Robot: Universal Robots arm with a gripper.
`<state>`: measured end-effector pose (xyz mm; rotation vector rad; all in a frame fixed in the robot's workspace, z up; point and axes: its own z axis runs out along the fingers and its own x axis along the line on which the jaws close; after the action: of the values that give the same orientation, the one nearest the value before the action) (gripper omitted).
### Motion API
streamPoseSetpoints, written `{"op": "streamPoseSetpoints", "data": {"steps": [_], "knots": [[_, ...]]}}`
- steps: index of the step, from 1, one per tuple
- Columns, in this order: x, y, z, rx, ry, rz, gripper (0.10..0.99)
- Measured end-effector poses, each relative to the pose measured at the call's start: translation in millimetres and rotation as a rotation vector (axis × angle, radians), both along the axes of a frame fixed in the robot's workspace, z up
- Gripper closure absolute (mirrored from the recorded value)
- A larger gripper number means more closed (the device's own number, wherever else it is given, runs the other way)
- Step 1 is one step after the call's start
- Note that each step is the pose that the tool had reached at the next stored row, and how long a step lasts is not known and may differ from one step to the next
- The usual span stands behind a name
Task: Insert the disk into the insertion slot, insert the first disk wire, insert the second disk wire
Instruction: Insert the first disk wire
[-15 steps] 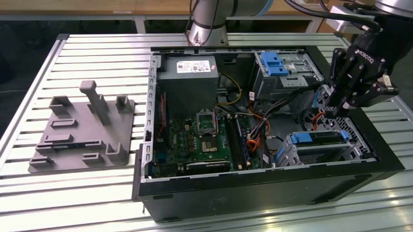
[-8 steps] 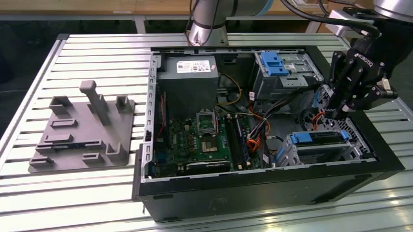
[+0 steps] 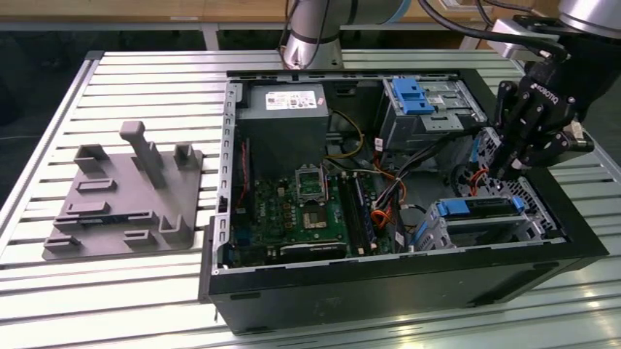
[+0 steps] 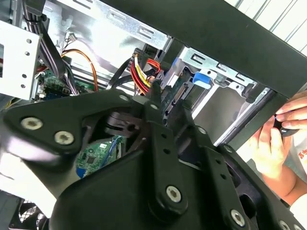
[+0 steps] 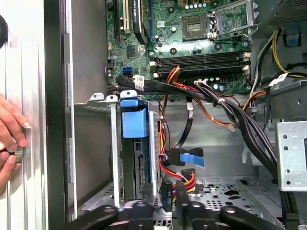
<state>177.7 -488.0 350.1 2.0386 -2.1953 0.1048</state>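
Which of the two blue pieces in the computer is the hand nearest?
The blue frame of the disk, in the low cage right by the hand; the blue latch tops the taller cage.

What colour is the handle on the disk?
Bright blue; the disk's handle shows best in the first wrist view.

the pincer (image 3: 497,171) hangs inside the open computer case (image 3: 388,285) near the disk (image 3: 483,206)
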Motion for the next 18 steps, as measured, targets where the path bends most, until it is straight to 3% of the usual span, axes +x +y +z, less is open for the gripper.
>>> {"op": "streamPoseSetpoints", "data": {"steps": [1, 2, 4, 13, 15, 18], "knots": [[0.0, 0.0, -0.4, -0.001, 0.0, 0.0, 0.82], [0.0, 0.0, -0.9, -0.002, 0.0, 0.0, 0.82], [-0.1, 0.0, -1.8, -0.003, 0.0001, 0.0, 0.922], [-0.5, 0.0, -3.4, -0.006, -0.0004, 0.0, 0.922], [-1.0, 0.0, -3.3, 0.0, -0.003, 0.0, 0.922], [-3.0, 0.0, -3.3, 0.016, -0.0116, 0.001, 0.922]]}}
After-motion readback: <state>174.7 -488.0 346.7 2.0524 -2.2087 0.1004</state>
